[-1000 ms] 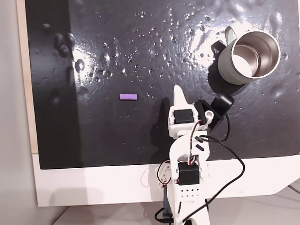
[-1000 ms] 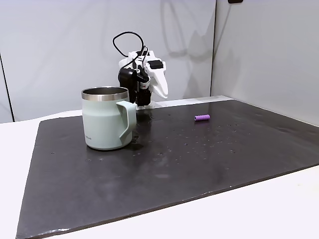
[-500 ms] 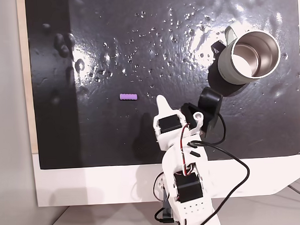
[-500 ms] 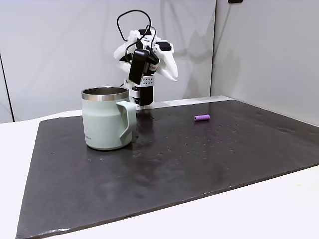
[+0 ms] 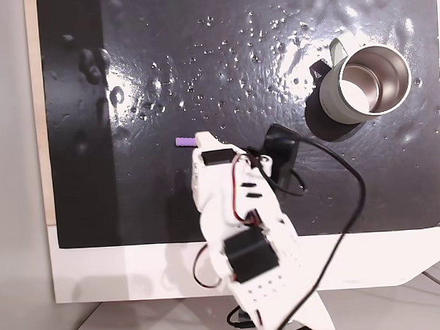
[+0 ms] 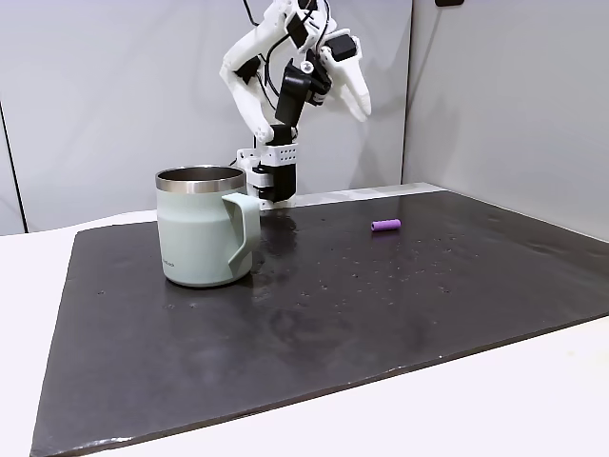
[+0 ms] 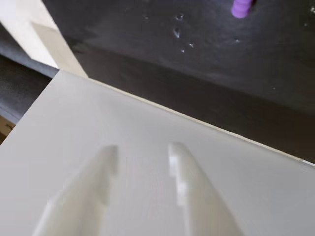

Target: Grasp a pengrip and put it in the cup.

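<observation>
while raised, pincer (image 7: 142, 150) gapes empty.

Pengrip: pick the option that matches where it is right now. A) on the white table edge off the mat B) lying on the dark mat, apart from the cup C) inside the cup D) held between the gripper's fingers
B: the pengrip lies flat on the dark mat, well away from the cup, while the gripper is raised in the air above it, holding nothing.

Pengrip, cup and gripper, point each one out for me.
pengrip (image 6: 385, 226): a fixed view, middle of its purple body
cup (image 6: 197, 240): a fixed view, pale green outer wall
gripper (image 7: 140, 150): wrist view, between the fingers' tips
</observation>
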Controlling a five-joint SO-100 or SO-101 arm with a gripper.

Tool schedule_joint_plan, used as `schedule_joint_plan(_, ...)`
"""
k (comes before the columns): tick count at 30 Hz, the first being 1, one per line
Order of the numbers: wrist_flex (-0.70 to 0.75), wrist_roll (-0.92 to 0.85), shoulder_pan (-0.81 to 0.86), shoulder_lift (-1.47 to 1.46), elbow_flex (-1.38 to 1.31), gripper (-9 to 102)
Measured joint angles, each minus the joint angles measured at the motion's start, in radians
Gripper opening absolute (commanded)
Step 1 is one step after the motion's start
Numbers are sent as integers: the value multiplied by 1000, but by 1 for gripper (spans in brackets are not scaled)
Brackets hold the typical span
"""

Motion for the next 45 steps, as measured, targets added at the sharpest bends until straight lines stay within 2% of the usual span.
schedule_joint_plan(7, 0, 187, -81, -173, -66, 25)
schedule_joint_plan(12, 12, 235, -135, -255, -69, 26)
schedule_joint_plan(26, 18, 331, -132, -535, -69, 25)
schedule_joint_plan(45, -153, 419, -123, -844, -69, 23)
